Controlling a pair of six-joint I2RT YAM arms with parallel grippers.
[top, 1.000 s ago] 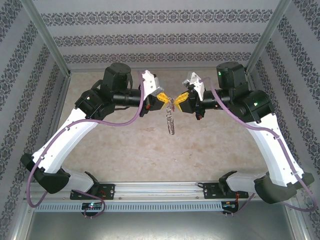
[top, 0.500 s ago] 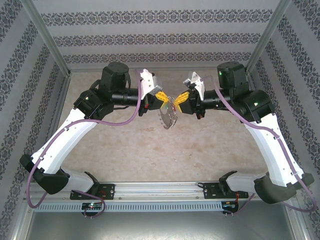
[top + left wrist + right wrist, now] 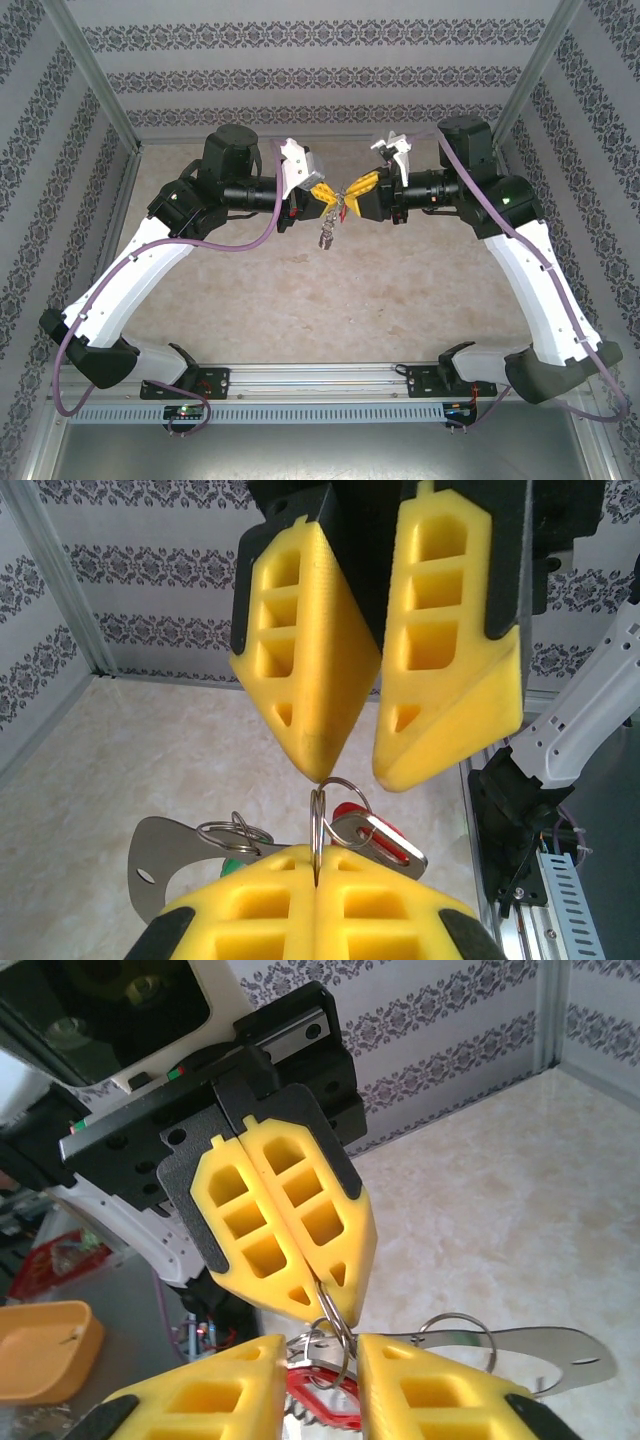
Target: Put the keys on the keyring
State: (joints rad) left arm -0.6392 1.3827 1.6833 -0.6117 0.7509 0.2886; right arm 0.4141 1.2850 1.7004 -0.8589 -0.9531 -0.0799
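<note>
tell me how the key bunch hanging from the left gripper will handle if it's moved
Likely floppy: the key bunch dangles from one thin ring pinched in the shut left gripper, so it should swing. Probably slippery too: smooth metal held edge-on.

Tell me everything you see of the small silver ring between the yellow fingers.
A thin, shiny loop of wire, metal by its look: the small silver ring stands on edge in mid-air. The left hand is shut on one side of it; the open right hand straddles the other, contact unclear. A red tag hangs close by.
</note>
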